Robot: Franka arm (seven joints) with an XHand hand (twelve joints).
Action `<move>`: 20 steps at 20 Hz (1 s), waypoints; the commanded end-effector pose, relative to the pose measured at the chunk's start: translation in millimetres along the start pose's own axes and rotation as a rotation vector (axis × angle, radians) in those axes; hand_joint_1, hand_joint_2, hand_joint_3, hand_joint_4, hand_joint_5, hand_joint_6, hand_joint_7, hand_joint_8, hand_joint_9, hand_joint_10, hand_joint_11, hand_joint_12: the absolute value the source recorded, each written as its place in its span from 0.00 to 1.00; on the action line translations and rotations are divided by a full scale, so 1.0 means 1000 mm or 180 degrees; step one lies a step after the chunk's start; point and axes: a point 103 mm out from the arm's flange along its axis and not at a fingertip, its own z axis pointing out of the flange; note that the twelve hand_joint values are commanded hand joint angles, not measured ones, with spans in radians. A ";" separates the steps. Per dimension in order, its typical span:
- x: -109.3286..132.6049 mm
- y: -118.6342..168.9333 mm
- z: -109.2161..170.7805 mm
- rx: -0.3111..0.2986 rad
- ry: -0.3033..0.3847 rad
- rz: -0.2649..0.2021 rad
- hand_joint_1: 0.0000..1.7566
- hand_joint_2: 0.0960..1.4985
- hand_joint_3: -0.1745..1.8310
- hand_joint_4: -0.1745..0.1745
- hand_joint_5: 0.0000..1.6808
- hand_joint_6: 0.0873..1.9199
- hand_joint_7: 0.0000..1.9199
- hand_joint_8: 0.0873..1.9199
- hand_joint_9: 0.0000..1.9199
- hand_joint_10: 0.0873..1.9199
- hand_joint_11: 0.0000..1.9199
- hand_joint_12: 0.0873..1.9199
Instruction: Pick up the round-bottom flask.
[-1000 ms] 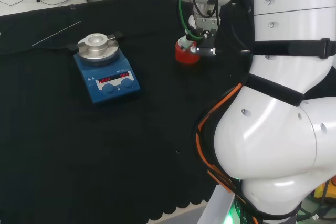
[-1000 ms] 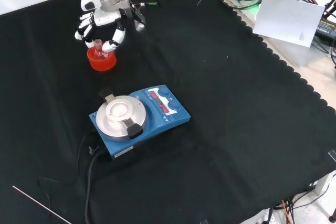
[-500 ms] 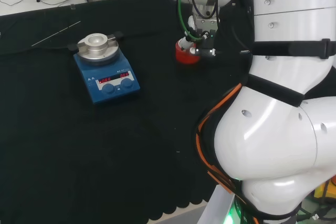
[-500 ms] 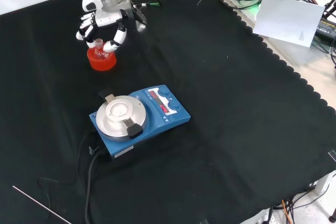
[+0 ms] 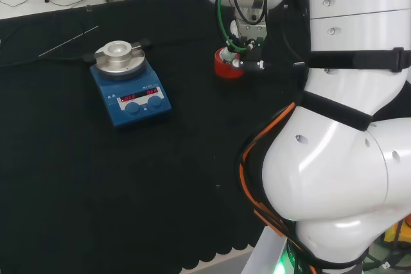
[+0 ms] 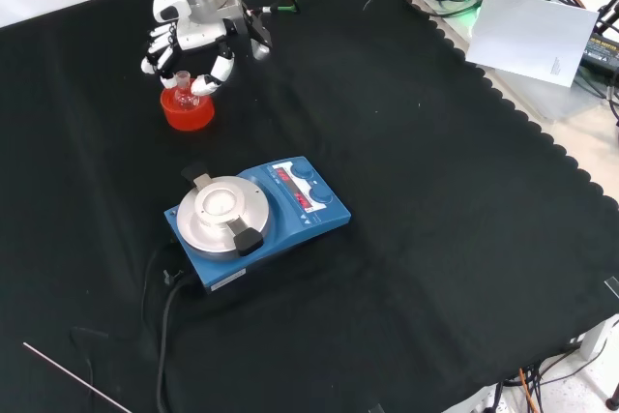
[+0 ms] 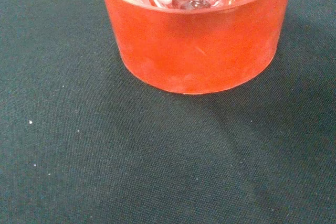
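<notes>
Your arm's white links (image 5: 334, 158) block much of the head view, blue stirrer plate (image 6: 253, 217) mid-cloth, red ribbed stand (image 6: 187, 109) cut off in your wrist view, hand (image 6: 186, 41) fingers curled around the neck, clear round-bottom flask (image 6: 181, 87) seated in the stand, body hard to make out.

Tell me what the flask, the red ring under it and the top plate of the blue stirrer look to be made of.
Flask: clear and see-through with bright glints, likely glass, possibly plastic.
Red ring: translucent red with a matte, slightly frosted wall and ribbed inside, probably silicone or rubber.
Top plate: round, pale silver with a dull sheen, apparently brushed metal.
</notes>
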 end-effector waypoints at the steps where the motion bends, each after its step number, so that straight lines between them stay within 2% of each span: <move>1: -0.002 0.000 -0.001 -0.0019 0.0007 0.0005 0.56 0.46 0.44 0.31 0.36 0.43 0.09 0.31 0.14 0.33 0.00 0.66; 7: -0.002 -0.001 -0.004 -0.0078 -0.0026 0.0030 0.56 0.46 0.44 0.31 0.37 0.43 0.09 0.31 0.14 0.33 0.00 0.66; 15: -0.010 0.000 -0.009 -0.0118 -0.0089 0.0101 0.58 0.47 0.45 0.31 0.45 0.46 0.09 0.31 0.15 0.33 0.00 0.68; 20: -0.012 0.000 -0.006 -0.0078 -0.0100 0.0119 0.58 0.46 0.45 0.29 0.43 0.47 0.09 0.31 0.15 0.33 0.00 0.68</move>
